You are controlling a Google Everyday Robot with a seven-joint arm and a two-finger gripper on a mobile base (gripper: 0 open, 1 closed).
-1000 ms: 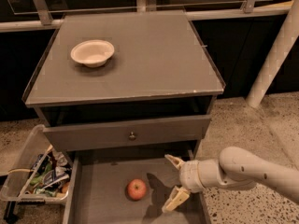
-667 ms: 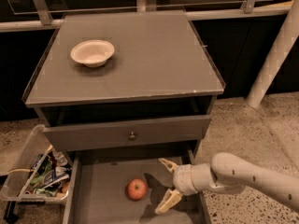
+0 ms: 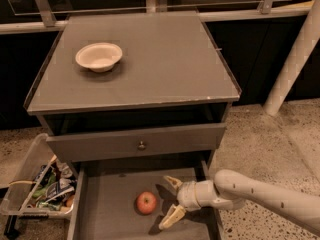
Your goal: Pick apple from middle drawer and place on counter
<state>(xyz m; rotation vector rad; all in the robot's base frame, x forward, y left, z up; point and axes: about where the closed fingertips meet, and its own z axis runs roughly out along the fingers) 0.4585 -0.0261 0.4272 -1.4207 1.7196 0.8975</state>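
The apple (image 3: 146,202) is small, red with a yellowish patch, and lies on the bare floor of the pulled-out middle drawer (image 3: 107,209). My gripper (image 3: 167,201) reaches in from the right, low inside the drawer, just right of the apple. Its two pale fingers (image 3: 171,217) are spread wide apart, one beyond the apple's far side and one nearer the camera, neither touching it. The counter (image 3: 150,64) is the flat grey cabinet top above.
A white bowl (image 3: 99,56) sits on the counter's left part. A drawer front with a round metal knob (image 3: 142,145) hangs above the open drawer. A clear bin of packets (image 3: 42,186) stands on the floor to the left. A white post (image 3: 292,64) rises at right.
My arm has moved down and a little sideways in the drawer, bringing the open gripper to just beside the apple. The apple has not moved.
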